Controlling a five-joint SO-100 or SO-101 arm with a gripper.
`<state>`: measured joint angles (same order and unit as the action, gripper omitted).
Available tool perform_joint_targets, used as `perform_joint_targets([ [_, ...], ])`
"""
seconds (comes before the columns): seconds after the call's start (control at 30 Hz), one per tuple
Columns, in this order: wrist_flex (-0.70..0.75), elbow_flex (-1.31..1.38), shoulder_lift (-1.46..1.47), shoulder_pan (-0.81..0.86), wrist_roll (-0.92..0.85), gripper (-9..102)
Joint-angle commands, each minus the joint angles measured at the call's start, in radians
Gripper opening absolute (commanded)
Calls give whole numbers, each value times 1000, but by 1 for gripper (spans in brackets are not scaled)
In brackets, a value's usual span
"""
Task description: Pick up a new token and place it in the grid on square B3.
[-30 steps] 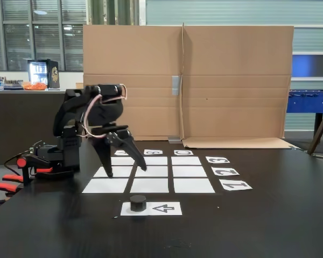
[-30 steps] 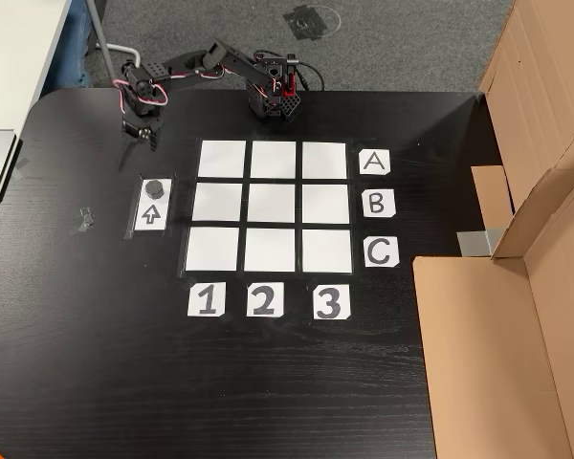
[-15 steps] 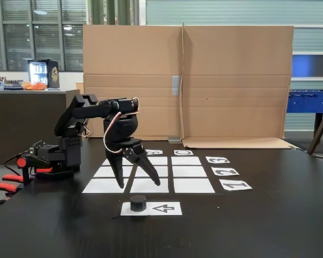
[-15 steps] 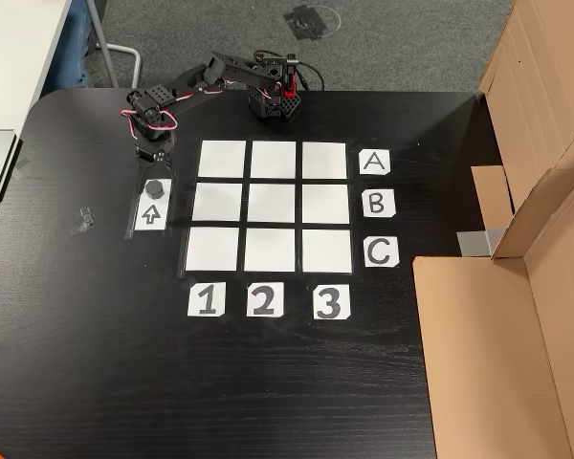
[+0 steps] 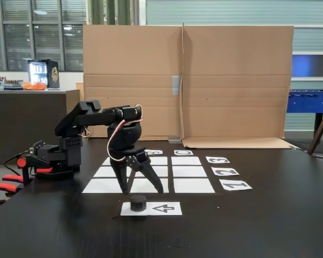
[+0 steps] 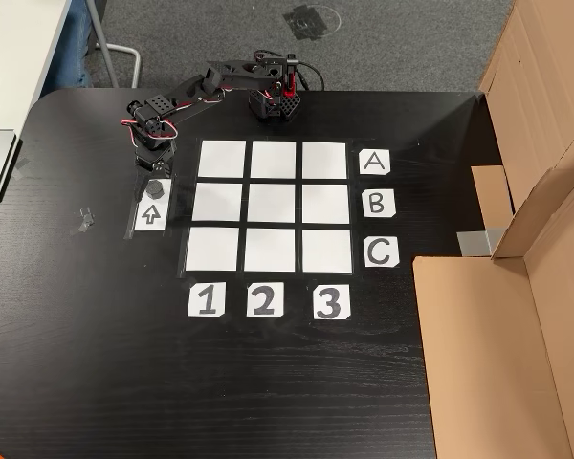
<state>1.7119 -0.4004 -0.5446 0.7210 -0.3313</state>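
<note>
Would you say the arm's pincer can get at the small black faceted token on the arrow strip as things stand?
Probably yes. The pincer hangs open just above and behind the small black faceted token, which sits alone on the white paper arrow strip, with nothing standing between them.

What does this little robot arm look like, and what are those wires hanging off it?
The arm is small and all black, built from blocky segments on a black base with red parts. Its end effector is two long, pointed black fingers shaped like a beak. Thin pinkish and white cables loop loosely beside the wrist. No markings can be made out on it.
</note>
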Motion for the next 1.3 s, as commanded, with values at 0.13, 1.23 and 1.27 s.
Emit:
perform_joint_targets([
  [0.13, 6, 89, 63, -5, 41, 53],
  [1.23, 28, 141, -31, 32, 124, 0],
  [1.27, 28, 138, -46, 34, 124, 0],
])
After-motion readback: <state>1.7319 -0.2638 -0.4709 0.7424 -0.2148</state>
